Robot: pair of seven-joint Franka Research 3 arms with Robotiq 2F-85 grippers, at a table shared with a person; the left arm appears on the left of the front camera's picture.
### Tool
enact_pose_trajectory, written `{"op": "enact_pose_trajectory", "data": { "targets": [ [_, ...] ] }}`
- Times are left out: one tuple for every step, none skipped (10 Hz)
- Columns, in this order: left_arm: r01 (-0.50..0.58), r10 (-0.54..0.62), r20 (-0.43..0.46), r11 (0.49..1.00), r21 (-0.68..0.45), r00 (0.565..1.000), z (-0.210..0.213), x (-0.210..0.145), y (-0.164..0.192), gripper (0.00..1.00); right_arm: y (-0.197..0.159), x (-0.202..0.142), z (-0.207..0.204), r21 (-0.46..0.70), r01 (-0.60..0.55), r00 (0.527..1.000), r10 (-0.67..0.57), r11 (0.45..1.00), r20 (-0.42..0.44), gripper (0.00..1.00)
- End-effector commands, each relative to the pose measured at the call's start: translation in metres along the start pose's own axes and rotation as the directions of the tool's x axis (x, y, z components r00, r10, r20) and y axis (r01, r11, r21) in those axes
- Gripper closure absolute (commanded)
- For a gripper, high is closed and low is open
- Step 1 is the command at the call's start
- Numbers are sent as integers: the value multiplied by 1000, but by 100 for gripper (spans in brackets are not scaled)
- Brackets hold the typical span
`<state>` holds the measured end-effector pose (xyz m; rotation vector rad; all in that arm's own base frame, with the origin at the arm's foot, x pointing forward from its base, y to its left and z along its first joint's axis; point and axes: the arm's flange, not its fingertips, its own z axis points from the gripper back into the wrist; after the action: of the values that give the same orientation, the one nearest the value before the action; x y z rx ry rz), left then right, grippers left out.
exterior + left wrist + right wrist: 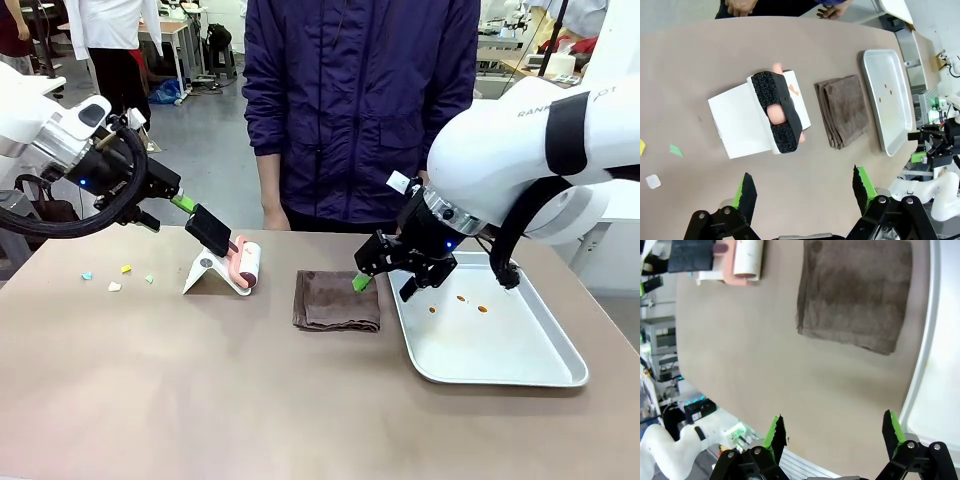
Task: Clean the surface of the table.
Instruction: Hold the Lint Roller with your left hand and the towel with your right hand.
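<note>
Busy lab room behind a wide, matte brown-beige tabletop [200, 390], with a person in a dark purple jacket [360, 100] at its far edge. Across it, from picture left: small coloured paper scraps [118, 278], a pink lint roller with a black foam handle [240, 258] propped on a white stand [203, 272], a folded brown cloth [337, 301], a shiny silver metal tray [500, 350]. Left fingers [184, 204] high over the table, short of the roller handle. Right fingers [361, 283] raised near the cloth's tray-side edge.

From the left wrist: left fingers spread wide, empty, roller beyond them.

From the right wrist: right fingers spread wide, empty, over bare tabletop, cloth ahead, tray rim alongside.
</note>
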<state>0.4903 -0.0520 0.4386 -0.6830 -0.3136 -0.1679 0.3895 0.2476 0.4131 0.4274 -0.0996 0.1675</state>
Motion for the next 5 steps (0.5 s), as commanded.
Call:
{"op": "enact_pose_trajectory", "data": {
  "targets": [
    [-48,48,-12,998,-30,999,-6,11,-1,0,12,13,0,-32,23,999,-22,999,30,0],
    [-79,78,-12,996,-51,997,-8,23,1,0,23,29,-6,-42,38,999,-37,998,26,0],
    [-116,116,-17,993,-37,993,-12,32,6,0,32,45,-16,-71,63,998,-63,995,9,0],
    [-146,145,-29,989,-37,989,-19,40,11,0,45,60,-30,-113,118,993,-117,987,10,0],
    [-169,168,-32,985,-37,985,-25,46,17,0,54,72,-44,-175,175,984,-172,969,35,0]
  ]
}}
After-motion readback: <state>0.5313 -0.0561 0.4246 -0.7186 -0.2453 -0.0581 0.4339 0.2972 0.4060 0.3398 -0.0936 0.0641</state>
